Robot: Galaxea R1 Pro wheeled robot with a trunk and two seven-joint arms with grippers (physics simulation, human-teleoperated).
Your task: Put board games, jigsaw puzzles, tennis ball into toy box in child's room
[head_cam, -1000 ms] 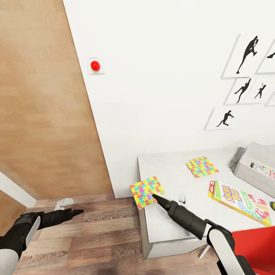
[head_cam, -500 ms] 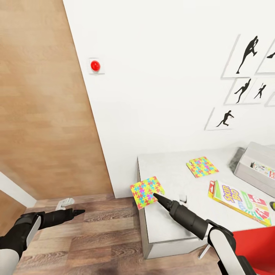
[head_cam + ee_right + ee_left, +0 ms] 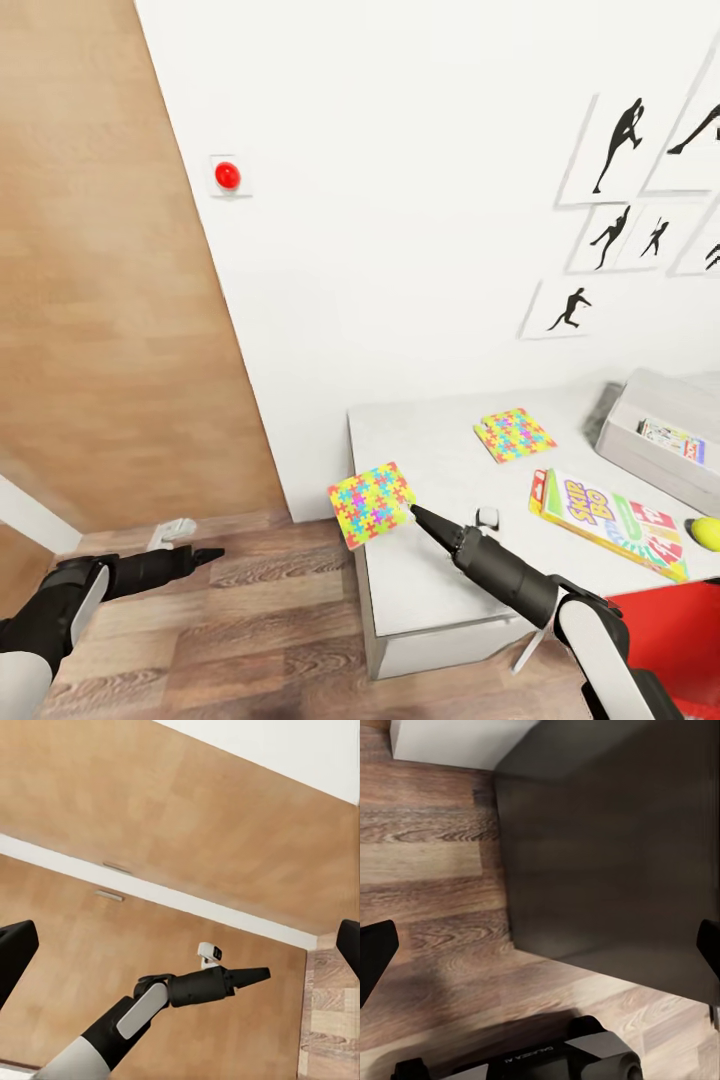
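— Where is the bright puzzle-pattern square [image 3: 371, 503]?
— Overhanging the pale grey-white desk's [image 3: 440, 590] corner, at the right gripper's [image 3: 415, 511] tip.
— Its fingers?
— Spread in the wrist view. Bare wood-plank floor [image 3: 260, 620] lies alongside.

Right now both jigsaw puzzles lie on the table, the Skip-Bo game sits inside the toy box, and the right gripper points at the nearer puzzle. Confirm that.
Not quite. The head view shows the Skip-Bo game flat on the table, outside the toy box. Both jigsaw puzzles lie on the table, and the right gripper points at the nearer one.
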